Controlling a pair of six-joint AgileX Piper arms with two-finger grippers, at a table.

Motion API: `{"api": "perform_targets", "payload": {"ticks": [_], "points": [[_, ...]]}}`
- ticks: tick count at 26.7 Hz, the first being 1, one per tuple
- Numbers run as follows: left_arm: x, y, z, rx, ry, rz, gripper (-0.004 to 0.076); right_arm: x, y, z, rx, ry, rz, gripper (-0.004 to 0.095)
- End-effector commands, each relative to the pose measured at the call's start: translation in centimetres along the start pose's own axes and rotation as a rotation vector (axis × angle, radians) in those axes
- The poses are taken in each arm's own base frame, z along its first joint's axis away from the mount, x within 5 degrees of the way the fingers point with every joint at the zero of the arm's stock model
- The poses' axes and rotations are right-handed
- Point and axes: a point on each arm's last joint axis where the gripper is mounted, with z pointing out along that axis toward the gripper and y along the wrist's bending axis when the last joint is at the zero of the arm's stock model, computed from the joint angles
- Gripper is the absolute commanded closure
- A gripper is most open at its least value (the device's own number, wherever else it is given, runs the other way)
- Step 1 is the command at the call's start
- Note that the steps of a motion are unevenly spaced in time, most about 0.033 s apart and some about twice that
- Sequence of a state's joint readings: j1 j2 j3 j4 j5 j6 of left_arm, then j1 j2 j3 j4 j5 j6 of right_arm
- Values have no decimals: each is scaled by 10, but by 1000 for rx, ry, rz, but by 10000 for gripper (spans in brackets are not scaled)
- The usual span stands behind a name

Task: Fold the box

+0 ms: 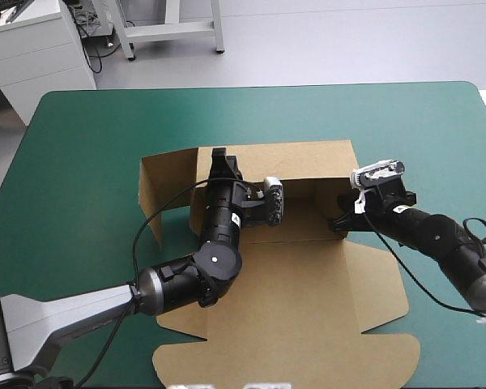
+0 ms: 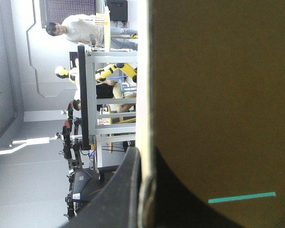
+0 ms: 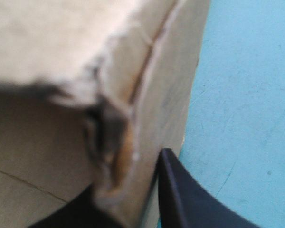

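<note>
The brown box (image 1: 308,284) lies mid-table as a half-raised tray. Its far wall and left wall stand up, and the wide lid panel lies flat toward the near edge. My left gripper (image 1: 220,160) reaches over the far wall near its left corner. In the left wrist view that gripper (image 2: 145,190) is shut on the wall's upright edge, with brown board (image 2: 218,95) filling the side ahead. My right gripper (image 1: 340,223) sits at the tray's right corner. In the right wrist view it (image 3: 128,209) is closing on a standing flap of the box (image 3: 166,85).
The teal-green cover (image 1: 81,146) surrounds the box, with the widest margins toward the left and the right. Beside the standing flap, the cover (image 3: 247,95) shows close by. A thin slot in the board (image 2: 242,197) shows the cover through it.
</note>
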State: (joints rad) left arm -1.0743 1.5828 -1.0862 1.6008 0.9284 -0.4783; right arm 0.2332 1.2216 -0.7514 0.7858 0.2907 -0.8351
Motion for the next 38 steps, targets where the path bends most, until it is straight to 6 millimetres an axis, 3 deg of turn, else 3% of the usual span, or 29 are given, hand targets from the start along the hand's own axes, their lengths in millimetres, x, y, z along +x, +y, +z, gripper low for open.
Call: {"api": "perform_targets", "payload": {"ticks": [1, 7, 9, 12, 14, 21, 25, 36, 38], "points": [[-1, 24, -9, -89, -32, -28, 756, -15, -1, -9, 26, -83, 7, 920], [-1, 25, -9, -91, -32, -27, 740, -14, 0, -9, 21, -78, 7, 931], [-1, 24, -9, -89, -37, -27, 651, -14, 0, -9, 20, -78, 7, 931], [-1, 25, -9, -93, -40, -23, 423, -14, 0, -9, 18, -80, 16, 931], [-2, 25, -9, -99, -45, -44, 367, -14, 0, -9, 17, -80, 20, 931], [-4, 28, -11, -130, -63, -55, 358, -16, -4, -7, 51, -105, 35, 931], [-12, 30, -20, -183, -87, -22, 358, -20, -7, 7, 58, -87, 45, 929], [-28, 26, -49, -228, -110, -20, 359, -59, -20, 48, 73, -115, 54, 929], [-31, 24, -54, -228, -115, -17, 392, -62, -21, 50, 73, -117, 48, 930]]}}
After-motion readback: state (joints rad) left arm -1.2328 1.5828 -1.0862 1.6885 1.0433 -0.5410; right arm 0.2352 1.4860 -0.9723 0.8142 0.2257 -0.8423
